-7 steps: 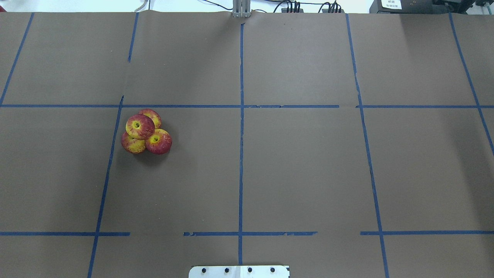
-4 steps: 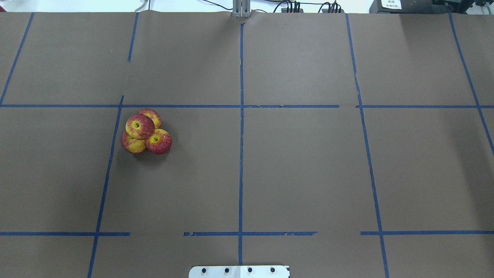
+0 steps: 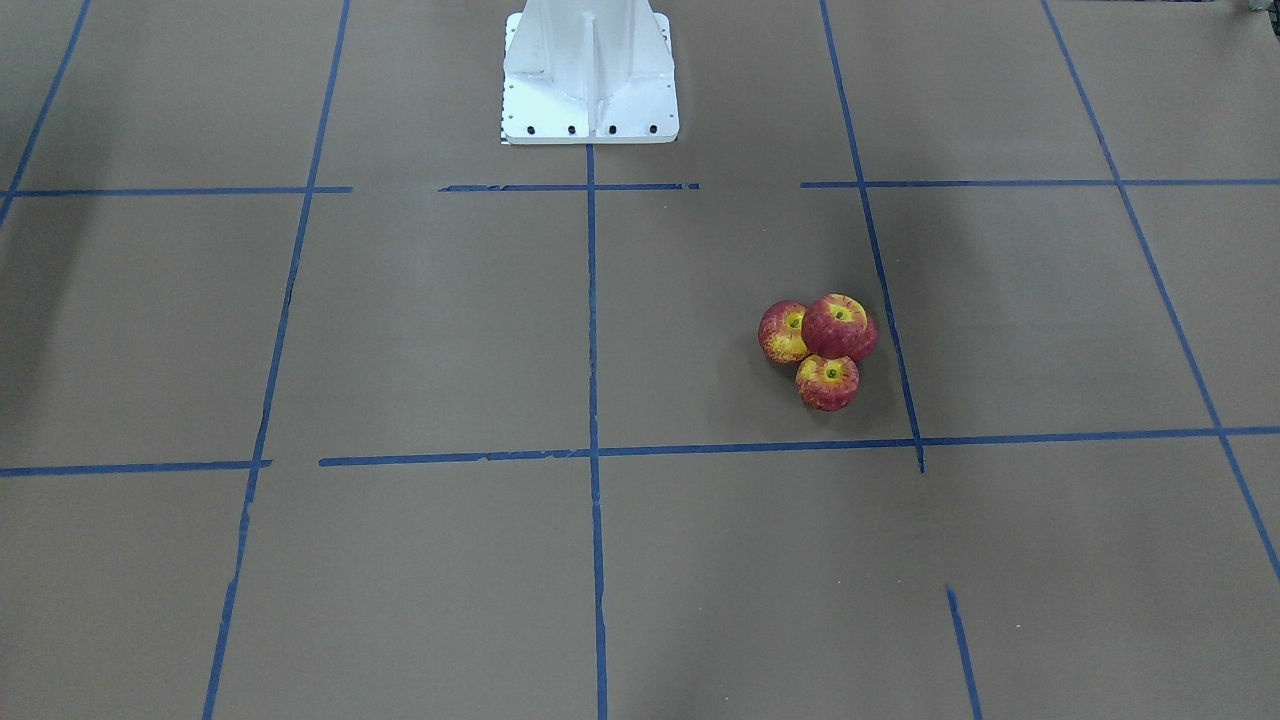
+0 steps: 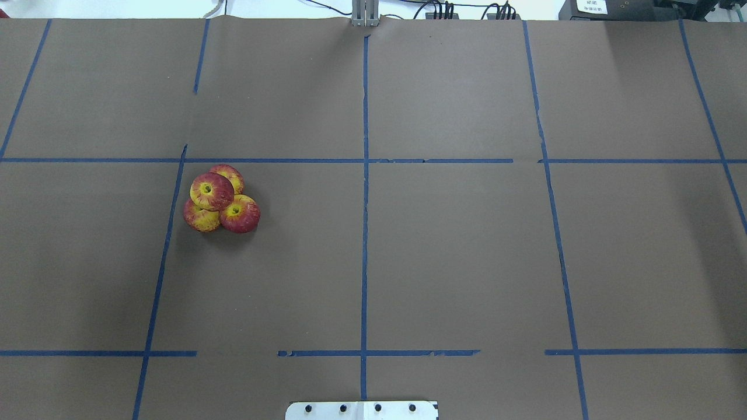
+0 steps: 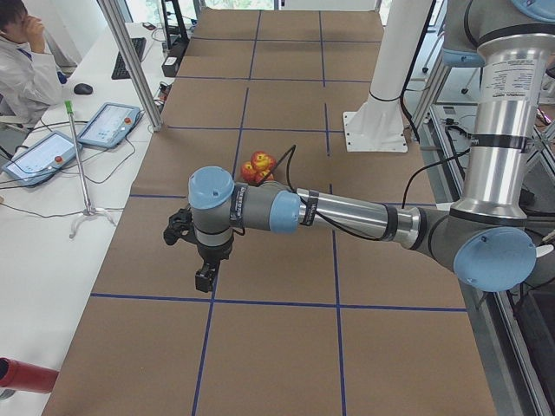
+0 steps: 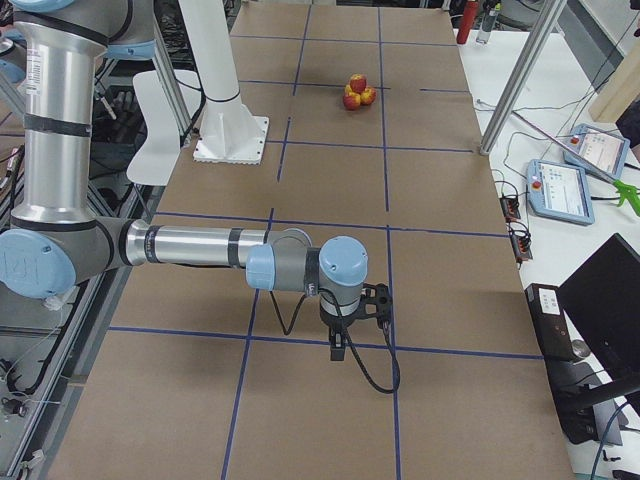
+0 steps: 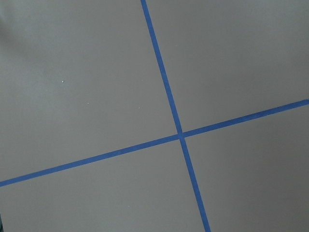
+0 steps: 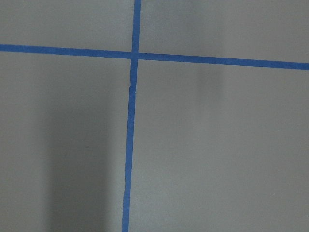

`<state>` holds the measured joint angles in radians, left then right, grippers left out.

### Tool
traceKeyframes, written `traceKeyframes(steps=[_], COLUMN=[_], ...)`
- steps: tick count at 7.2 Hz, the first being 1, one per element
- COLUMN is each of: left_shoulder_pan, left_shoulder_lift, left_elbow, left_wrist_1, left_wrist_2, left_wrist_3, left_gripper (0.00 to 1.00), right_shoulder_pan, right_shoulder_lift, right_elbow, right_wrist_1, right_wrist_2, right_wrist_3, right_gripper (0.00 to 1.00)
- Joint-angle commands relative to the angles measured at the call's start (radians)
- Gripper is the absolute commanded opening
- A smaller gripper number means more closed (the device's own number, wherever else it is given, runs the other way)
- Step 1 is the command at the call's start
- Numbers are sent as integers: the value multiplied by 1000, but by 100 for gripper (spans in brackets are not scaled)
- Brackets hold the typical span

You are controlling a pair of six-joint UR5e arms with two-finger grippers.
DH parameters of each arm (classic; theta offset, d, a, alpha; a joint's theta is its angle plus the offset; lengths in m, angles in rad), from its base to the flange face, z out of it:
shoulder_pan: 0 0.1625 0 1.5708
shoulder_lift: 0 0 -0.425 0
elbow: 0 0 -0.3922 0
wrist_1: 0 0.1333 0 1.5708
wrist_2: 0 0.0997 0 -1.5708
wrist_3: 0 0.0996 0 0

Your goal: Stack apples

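Note:
Four red-and-yellow apples sit in a tight pile on the brown table left of centre. The top apple (image 4: 211,191) rests on three lower apples (image 4: 240,214) that touch each other. The pile also shows in the front-facing view (image 3: 838,326), the exterior left view (image 5: 260,165) and the exterior right view (image 6: 357,92). My left gripper (image 5: 205,278) hangs over the table's left end, well away from the pile; I cannot tell whether it is open. My right gripper (image 6: 339,349) hangs over the far right end; I cannot tell its state either. Both wrist views show only table and blue tape.
The white robot base (image 3: 590,75) stands at the table's middle on the robot's side. Blue tape lines (image 4: 365,175) grid the brown table cover. A seated operator (image 5: 26,52) and control tablets (image 5: 108,124) are beside the table's far edge.

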<state>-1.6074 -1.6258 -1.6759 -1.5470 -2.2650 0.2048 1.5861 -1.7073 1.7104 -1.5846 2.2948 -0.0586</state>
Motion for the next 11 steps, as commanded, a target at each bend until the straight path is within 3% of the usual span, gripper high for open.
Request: traceKeyframes(steps=[1, 2, 4, 5, 11], left_shoulder_pan=[3, 3, 39, 49, 56], left_shoulder_lift=[24, 23, 6, 6, 4], left_elbow=[-1, 13, -28, -31, -18], left_wrist_1=[-63, -62, 98, 119, 111], left_wrist_2=[-7, -8, -57, -67, -64], left_wrist_3=[-5, -5, 1, 2, 2], left_gripper=[100, 100, 100, 100, 100], right_shoulder_pan=[0, 0, 0, 0, 0], right_shoulder_lift=[0, 0, 0, 0, 0], right_elbow=[0, 0, 0, 0, 0], right_wrist_1=[0, 0, 0, 0, 0], right_wrist_2=[0, 0, 0, 0, 0], right_wrist_3=[0, -1, 0, 0, 0], right_gripper=[100, 100, 100, 100, 100])
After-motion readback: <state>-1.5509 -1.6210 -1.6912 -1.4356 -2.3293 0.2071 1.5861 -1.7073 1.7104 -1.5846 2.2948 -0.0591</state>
